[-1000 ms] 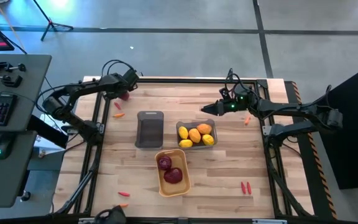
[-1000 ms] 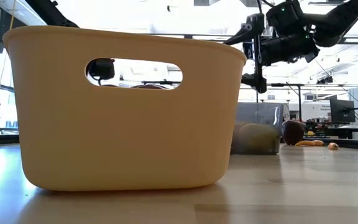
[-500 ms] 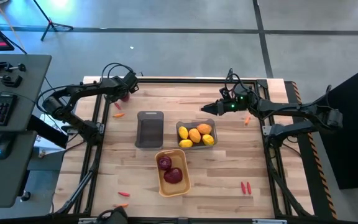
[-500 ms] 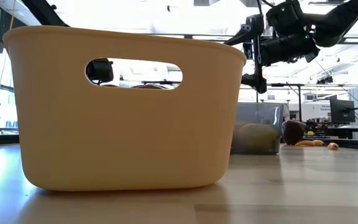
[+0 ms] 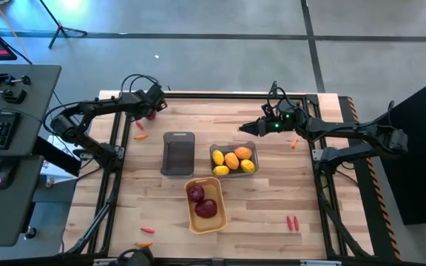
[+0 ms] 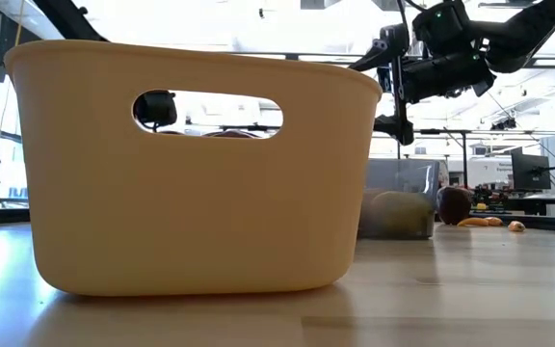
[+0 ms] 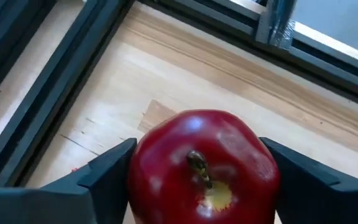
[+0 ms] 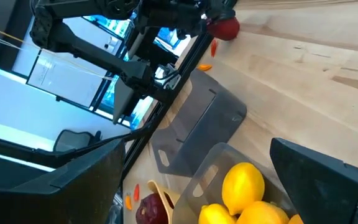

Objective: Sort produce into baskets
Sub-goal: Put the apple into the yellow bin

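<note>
At the wooden tabletop's far corner, the left pincer closes around a glossy dark red apple, stem up; the right pincer gapes wide.

The table is evenly and brightly lit from above in the high view, and only soft, short shadows are cast under the arms. A blue-white glare is seen on the floor at the far left. In the low view the ceiling is blown out to white, so the yellow basket is backlit and a pale sheen is laid on the wood before it; the far room is rendered soft. In the left wrist view a white highlight is carried on the red apple, shown sharp, while the near edges are blurred.
</note>
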